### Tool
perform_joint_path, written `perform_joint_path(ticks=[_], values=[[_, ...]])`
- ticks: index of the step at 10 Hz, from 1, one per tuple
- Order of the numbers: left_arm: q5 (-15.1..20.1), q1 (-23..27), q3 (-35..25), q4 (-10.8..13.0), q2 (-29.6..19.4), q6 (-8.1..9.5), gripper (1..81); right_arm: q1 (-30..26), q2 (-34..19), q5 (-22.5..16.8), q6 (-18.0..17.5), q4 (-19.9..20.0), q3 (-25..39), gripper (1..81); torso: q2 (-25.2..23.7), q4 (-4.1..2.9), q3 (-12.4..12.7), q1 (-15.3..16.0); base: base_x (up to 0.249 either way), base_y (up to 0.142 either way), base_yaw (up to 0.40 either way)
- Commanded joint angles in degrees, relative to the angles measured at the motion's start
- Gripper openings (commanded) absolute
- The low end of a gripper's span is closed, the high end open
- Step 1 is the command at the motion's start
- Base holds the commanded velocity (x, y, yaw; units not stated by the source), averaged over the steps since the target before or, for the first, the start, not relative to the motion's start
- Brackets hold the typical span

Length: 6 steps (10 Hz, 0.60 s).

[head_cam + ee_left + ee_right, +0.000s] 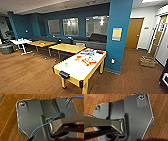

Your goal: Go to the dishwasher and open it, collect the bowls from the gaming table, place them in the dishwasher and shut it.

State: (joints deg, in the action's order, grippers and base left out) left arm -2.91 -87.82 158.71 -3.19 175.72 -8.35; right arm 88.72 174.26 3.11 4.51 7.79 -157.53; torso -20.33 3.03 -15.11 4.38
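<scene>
The gaming table [75,68] stands by a blue pillar [118,35]; on its tabletop lie orange bowls [78,58], a green bowl [66,64] and flat game boxes [87,52]. What the bowls hold is unclear, and I cannot tell how either arm's jaws stand.

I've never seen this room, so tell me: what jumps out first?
The gaming table, glossy white with yellow edges, stands nearest in the head view, with colourful flat boxes and a small green bowl on top. Just right of it rises a tall teal pillar. Yellow-wood tables stand behind, on the wood floor.
</scene>
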Motion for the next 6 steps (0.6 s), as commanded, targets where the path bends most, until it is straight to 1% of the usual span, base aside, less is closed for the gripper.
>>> perform_joint_path(ticks=[1, 4, 6], values=[[3.0, 3.05, 0.02, 0.03, -0.1, -0.17, 81.1, -3.42, -0.03, -3.02, 0.15, -0.14, 0.04, 81.1, 0.0, 0.0, 0.0, 0.0, 0.116, 0.0, 0.0], [3.0, 3.05, -0.06, -0.06, -0.1, -0.17, 81.1, -3.5, -0.03, -3.02, 0.15, -0.06, 0.04, 81.1, 0.0, 0.0, 0.0, 0.0, 0.122, 0.0, 0.0], [2.91, 3.05, -0.06, -0.06, -0.1, -0.17, 81.1, -3.5, -0.03, -3.11, 0.15, -0.14, 0.04, 81.1, 0.0, 0.0, 0.0, 0.0, 0.133, 0.064, 0.0]])
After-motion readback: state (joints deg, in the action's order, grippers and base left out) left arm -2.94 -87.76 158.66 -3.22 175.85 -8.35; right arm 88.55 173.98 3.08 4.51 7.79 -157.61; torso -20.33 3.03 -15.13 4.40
